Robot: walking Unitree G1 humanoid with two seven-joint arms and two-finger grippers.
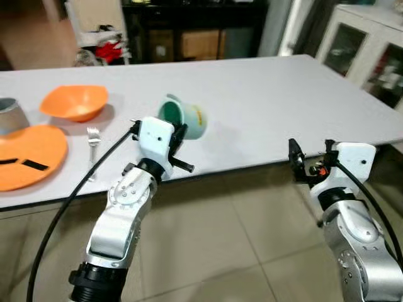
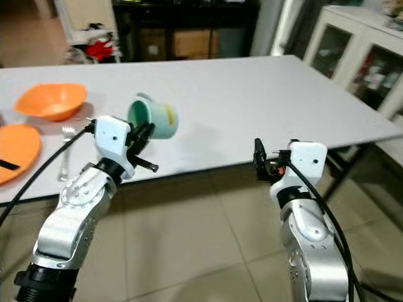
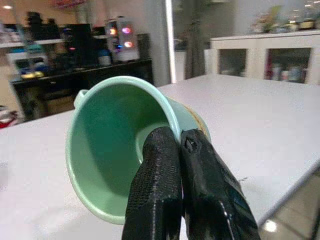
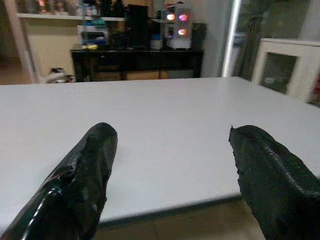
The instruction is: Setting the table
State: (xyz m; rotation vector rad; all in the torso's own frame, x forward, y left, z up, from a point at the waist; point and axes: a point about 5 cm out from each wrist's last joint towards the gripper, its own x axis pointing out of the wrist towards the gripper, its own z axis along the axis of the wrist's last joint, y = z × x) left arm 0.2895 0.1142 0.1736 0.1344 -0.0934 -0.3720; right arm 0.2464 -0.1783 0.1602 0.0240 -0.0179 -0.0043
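A mint-green mug (image 1: 184,117) is held tilted on its side above the white table (image 1: 264,94), its mouth facing my camera. My left gripper (image 1: 178,134) is shut on the mug's rim, one finger inside the mug (image 3: 120,150) and one outside. An orange bowl (image 1: 74,102) sits at the table's left. An orange plate (image 1: 28,154) with short black strips on it lies at the near left. A fork (image 1: 93,143) rests between plate and mug. My right gripper (image 1: 311,154) stands open off the table's near edge, its fingers (image 4: 82,172) wide apart with nothing between them.
A grey metal pot (image 1: 11,115) stands at the far left edge. A white glass-door cabinet (image 1: 368,47) is to the right of the table. A dark shelf unit (image 1: 189,28) stands beyond the far edge. Tiled floor lies under my arms.
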